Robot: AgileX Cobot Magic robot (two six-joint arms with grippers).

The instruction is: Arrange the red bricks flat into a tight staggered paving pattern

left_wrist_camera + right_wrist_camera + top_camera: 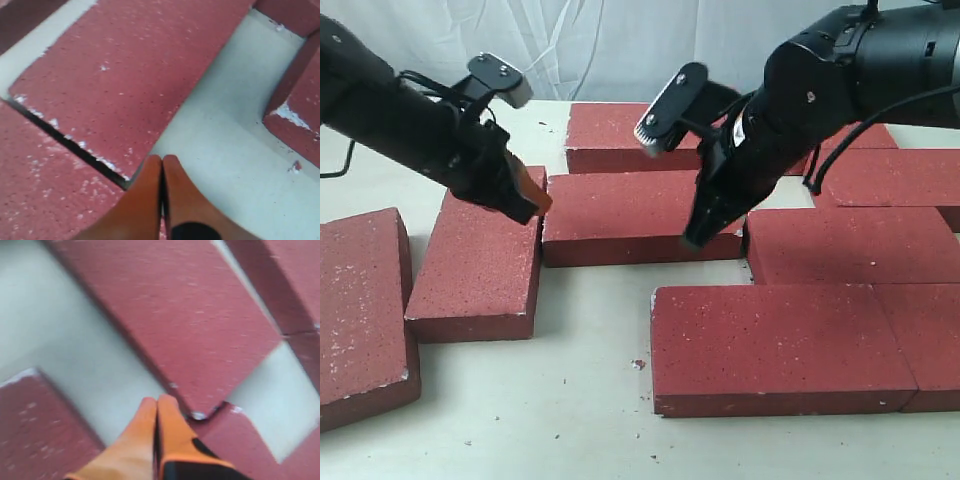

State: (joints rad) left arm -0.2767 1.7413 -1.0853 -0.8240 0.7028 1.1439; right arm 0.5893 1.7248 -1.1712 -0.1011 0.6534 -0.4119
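Observation:
Several red bricks lie flat on the pale table (590, 330). The middle brick (630, 215) has my left gripper (535, 200) shut and empty at its left end, over the narrow gap to a skewed brick (480, 265). In the left wrist view the closed fingertips (162, 159) sit at that brick's corner (135, 75), beside the dark gap and the skewed brick (45, 180). My right gripper (692, 240) is shut and empty at the middle brick's front right corner. In the right wrist view it (157, 401) moves in the air beside the middle brick's (175, 315) chipped corner, where the neighbouring brick (240, 440) meets it.
A far-left brick (360, 310) lies at an angle. A back brick (620, 135) sits behind the middle one. Bricks on the right (850, 245) and front (780, 345) lie close together, with another (930, 340) at the front right edge. Small crumbs (638, 364) dot the table.

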